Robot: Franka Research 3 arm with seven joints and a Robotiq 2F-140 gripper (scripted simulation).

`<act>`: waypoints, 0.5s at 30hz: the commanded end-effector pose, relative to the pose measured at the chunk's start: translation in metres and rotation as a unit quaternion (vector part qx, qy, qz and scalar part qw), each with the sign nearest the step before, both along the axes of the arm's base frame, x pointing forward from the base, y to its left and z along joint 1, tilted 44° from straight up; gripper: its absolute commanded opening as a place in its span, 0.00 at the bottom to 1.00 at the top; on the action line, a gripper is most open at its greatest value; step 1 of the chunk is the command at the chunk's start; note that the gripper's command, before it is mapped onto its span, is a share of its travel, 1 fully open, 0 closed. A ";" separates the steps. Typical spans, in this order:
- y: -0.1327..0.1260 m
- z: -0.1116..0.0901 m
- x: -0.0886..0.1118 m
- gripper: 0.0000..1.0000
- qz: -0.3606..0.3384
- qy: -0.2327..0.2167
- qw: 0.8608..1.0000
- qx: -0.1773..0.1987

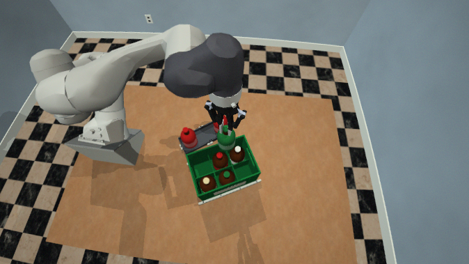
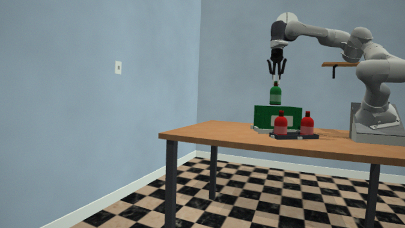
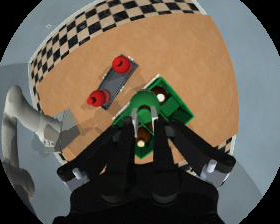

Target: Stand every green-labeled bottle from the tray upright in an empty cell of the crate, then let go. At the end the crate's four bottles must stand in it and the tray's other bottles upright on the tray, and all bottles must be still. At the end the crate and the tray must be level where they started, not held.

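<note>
My gripper is shut on the neck of a green-labeled bottle and holds it upright in the air above the back edge of the green crate. In the side view the bottle hangs just above the crate, under the gripper. The wrist view shows the bottle between my fingers. Several brown bottles stand in the crate's cells. Some cells are empty. Two red bottles stand upright on the dark tray.
The robot base stands at the table's left. In the top view one red bottle on the tray is plain; the other is mostly hidden behind my gripper. A small wall shelf is behind the arm.
</note>
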State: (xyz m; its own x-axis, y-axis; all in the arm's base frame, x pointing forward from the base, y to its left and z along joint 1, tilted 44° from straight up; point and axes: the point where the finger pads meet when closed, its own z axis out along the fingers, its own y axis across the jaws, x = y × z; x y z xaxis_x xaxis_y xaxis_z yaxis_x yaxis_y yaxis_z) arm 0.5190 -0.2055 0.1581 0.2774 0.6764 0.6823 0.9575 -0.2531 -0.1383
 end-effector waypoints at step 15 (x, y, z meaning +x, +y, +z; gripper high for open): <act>-0.026 -0.016 0.026 0.00 0.008 -0.010 1.000 -0.005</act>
